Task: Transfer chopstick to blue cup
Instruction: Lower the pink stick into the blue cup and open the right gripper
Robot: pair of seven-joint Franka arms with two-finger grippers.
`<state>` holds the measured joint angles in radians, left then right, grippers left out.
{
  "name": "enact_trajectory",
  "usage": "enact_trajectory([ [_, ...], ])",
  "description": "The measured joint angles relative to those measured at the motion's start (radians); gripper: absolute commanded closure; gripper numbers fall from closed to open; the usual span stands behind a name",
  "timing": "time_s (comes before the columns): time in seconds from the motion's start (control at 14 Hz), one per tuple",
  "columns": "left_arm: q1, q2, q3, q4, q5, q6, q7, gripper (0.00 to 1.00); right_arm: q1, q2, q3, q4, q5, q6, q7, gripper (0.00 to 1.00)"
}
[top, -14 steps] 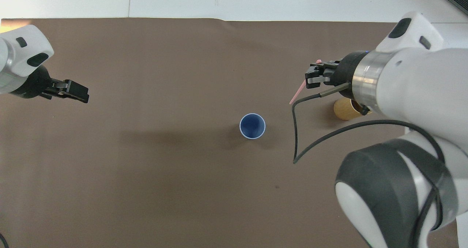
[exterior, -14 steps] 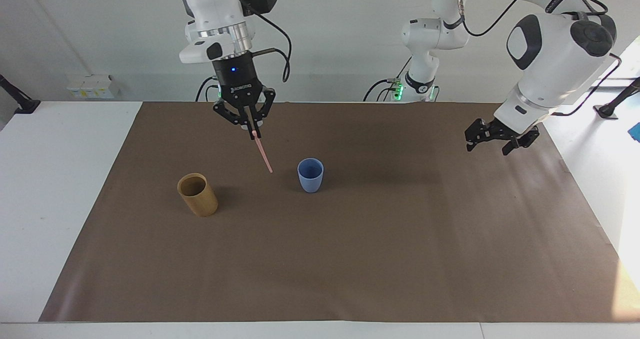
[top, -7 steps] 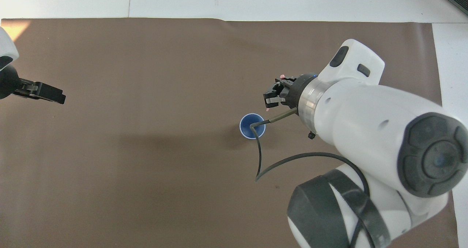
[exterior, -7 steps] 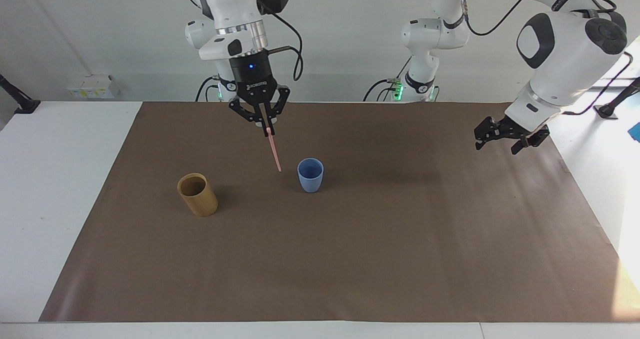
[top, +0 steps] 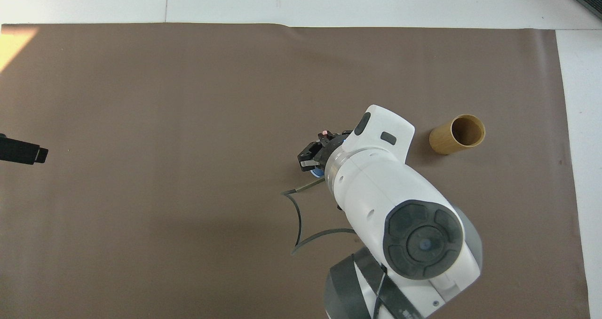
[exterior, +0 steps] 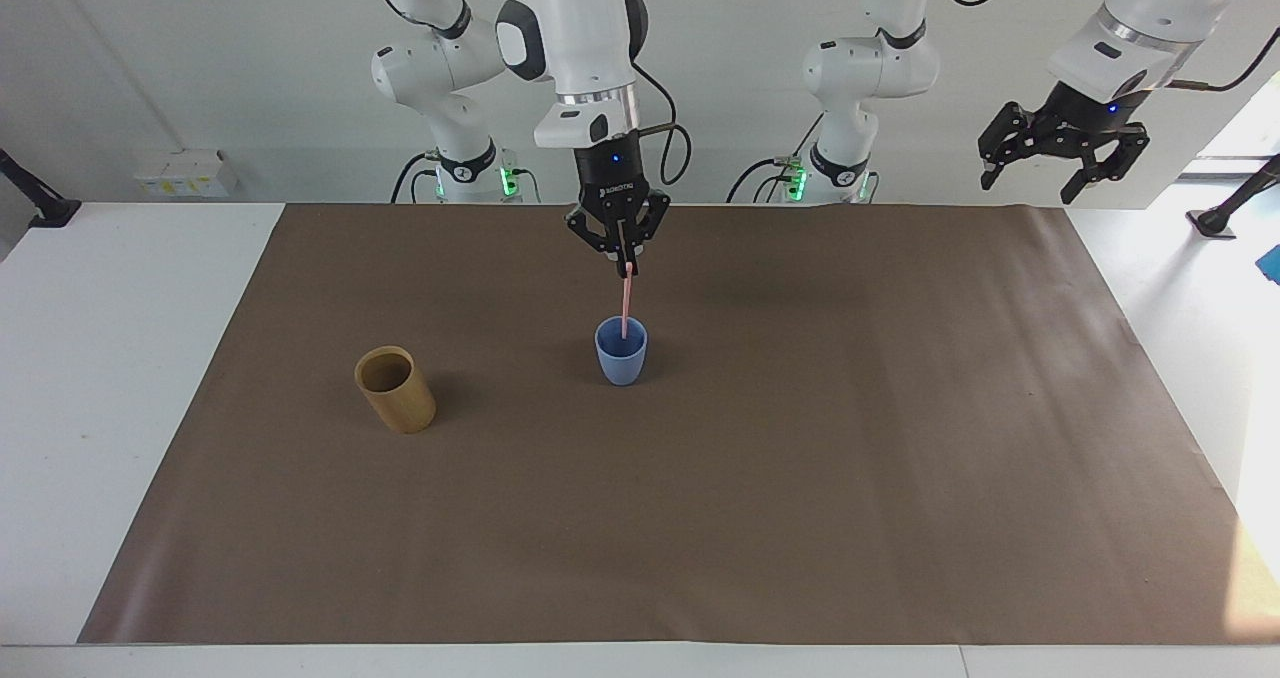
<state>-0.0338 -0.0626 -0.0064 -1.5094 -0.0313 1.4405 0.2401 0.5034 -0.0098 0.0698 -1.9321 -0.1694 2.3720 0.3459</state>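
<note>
Bamboo cup (exterior: pixel 395 389) left of centre frame, empty. Blue cup (exterior: pixel 621 351) mid-frame on the desk's brown mat (exterior: pixel 700 518). Chopstick (exterior: pixel 626 306) hangs near-vertical, lower tip at or just inside the rim. Right gripper (exterior: pixel 622 263) above it, jaws clamped on the stick's top. Left gripper (exterior: pixel 1060 158) upper right, jaws spread, empty, waiting. Left: lower and release.

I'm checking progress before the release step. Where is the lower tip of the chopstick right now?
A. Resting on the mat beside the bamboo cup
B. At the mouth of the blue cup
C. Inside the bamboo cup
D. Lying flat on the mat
B: in the facing view the chopstick hangs nearly upright from the shut right gripper, its lower tip at the mouth of the blue cup, apart from the bamboo cup.
</note>
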Motion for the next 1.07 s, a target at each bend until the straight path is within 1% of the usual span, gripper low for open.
enact_trajectory([
  [0.14,0.0,-0.002,0.0,-0.012,0.0,-0.001,-0.008,0.0,0.0,0.02,-0.003,-0.029,-0.015,0.037,0.0,1.0],
  [0.43,0.0,-0.028,0.0,-0.079,0.0,0.0,-0.019,0.0,-0.004,0.034,-0.01,-0.053,-0.015,0.044,0.0,1.0],
  [0.5,0.0,-0.033,0.001,-0.086,0.0,0.005,-0.019,0.0,-0.004,0.036,-0.011,-0.06,-0.015,0.044,0.0,0.89],
  [0.57,0.0,-0.035,0.001,-0.086,0.0,0.014,-0.02,0.0,-0.005,0.039,-0.011,-0.066,-0.015,0.044,0.003,0.73],
  [0.64,0.0,-0.035,0.001,-0.086,0.0,0.018,-0.02,0.0,-0.005,0.044,-0.011,-0.07,-0.015,0.044,0.014,0.68],
  [0.71,0.0,-0.034,0.002,-0.086,0.0,0.018,-0.02,0.0,-0.005,0.05,-0.011,-0.071,-0.015,0.045,0.033,0.53],
  [0.79,0.0,-0.033,0.001,-0.088,0.0,0.018,-0.02,0.0,-0.005,0.055,-0.011,-0.07,-0.015,0.048,0.061,0.35],
  [0.86,0.0,-0.033,0.001,-0.093,0.0,0.018,-0.02,0.0,-0.005,0.059,-0.011,-0.068,-0.015,0.051,0.093,0.22],
  [1.0,0.0,-0.033,0.001,-0.095,0.0,0.018,-0.021,0.0,-0.006,0.062,-0.011,-0.06,-0.015,0.052,0.121,0.0],
  [1.07,0.0,-0.033,0.001,-0.095,0.0,0.018,-0.022,0.0,-0.01,0.062,-0.012,-0.053,-0.015,0.053,0.128,0.0],
])
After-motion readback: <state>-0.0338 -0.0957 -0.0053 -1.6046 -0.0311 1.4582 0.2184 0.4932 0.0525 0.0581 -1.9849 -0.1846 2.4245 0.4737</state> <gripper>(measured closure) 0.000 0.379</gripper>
